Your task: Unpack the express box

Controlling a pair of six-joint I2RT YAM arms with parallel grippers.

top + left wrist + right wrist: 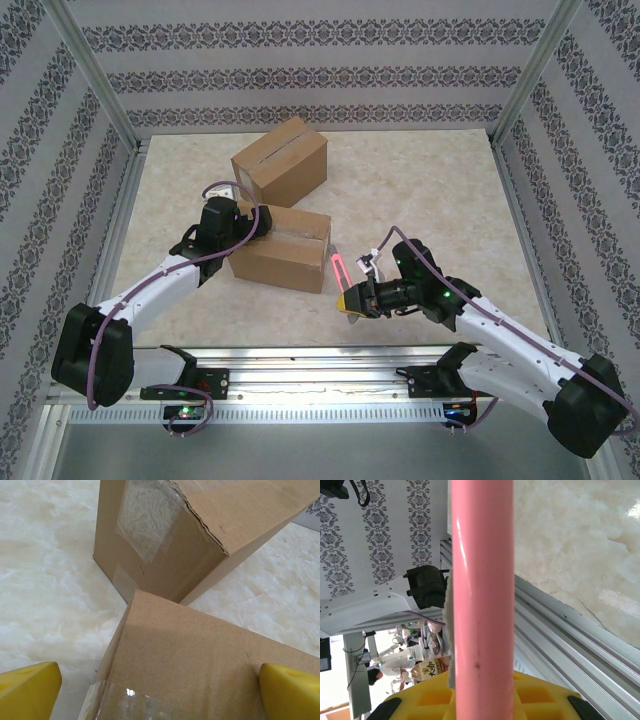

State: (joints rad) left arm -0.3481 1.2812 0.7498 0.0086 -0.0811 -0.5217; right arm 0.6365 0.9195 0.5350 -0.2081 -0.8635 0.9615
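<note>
Behind the near box (282, 248), the far box (280, 160) stands, both shut.

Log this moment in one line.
left gripper: open over near box | right gripper: shut on pink tool | far box: behind it

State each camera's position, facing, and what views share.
Top external: above, behind the arms, facing down on the table; both arms show.
Left wrist: on the left arm, facing across the near box to the far box; yellow fingertips show.
Right wrist: on the right arm, facing along the pink tool toward the rail; yellow finger shows.
Shared: both boxes, top and left; pink tool, top and right.
</note>
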